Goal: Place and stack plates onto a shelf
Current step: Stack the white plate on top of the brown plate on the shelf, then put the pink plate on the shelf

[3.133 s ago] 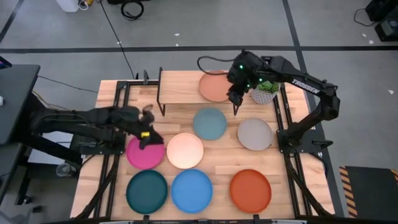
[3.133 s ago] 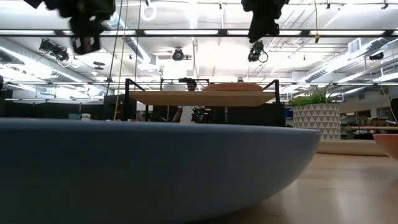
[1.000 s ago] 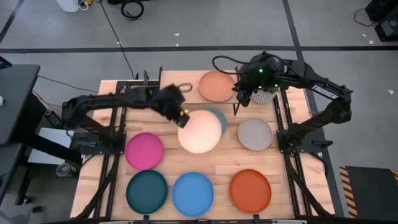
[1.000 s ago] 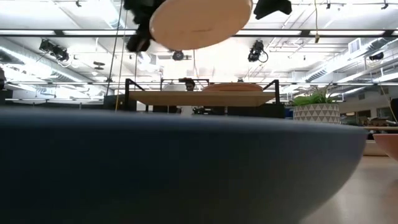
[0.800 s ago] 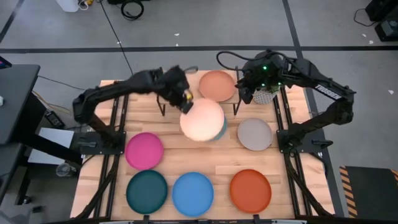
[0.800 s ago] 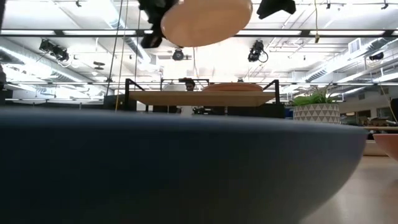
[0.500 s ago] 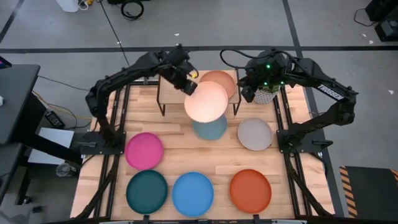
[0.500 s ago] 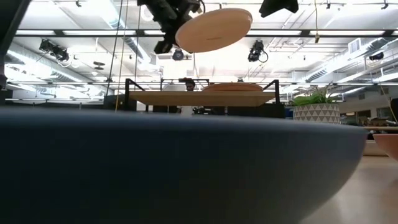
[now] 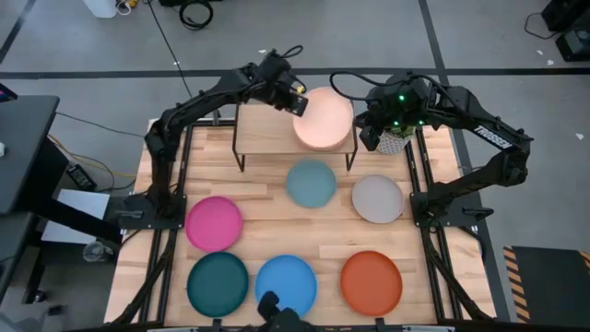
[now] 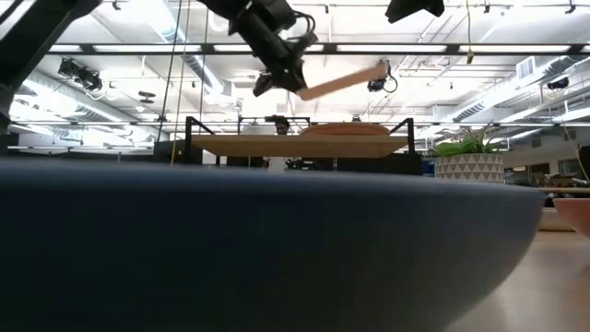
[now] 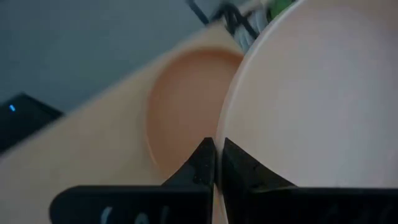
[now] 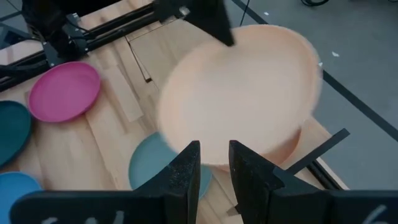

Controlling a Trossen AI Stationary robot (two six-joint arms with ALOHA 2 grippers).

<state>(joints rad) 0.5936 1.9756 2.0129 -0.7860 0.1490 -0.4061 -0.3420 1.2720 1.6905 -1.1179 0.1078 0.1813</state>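
My left gripper (image 9: pixel 297 100) (image 10: pixel 284 81) is shut on the cream plate (image 9: pixel 324 120) (image 12: pixel 242 93) and holds it above the shelf (image 9: pixel 267 138) (image 10: pixel 277 145), over the salmon plate (image 11: pixel 183 106) (image 10: pixel 343 130) that lies flat on the shelf's right half. My right gripper (image 9: pixel 366 138) (image 12: pixel 214 171) hangs open just right of the shelf, high above the table, with nothing between its fingers. On the table lie the pale blue (image 9: pixel 311 183), grey (image 9: pixel 378 198), magenta (image 9: pixel 215 223), dark teal (image 9: pixel 218 281), bright blue (image 9: pixel 286 281) and orange (image 9: pixel 371 281) plates. My left gripper pinches the cream plate's rim (image 11: pixel 219 134) between its two fingers, one on the upper face and one underneath, at the plate's far left edge. The fingers reach in from the table's left. The plate is lifted clear and tilted, its free edge (image 10: pixel 380 67) higher than the held edge.
A potted plant in a white patterned pot (image 9: pixel 392 138) (image 10: pixel 468 180) stands at the shelf's right end, next to my right gripper. The shelf's left half is bare board. Black frame rails run along both table sides.
My left gripper has carried the cream plate from over the table's middle toward the far edge and right, so it now hangs above the salmon plate on the shelf. The plate has tipped, its free edge rising. The pale blue plate below has come into full view.
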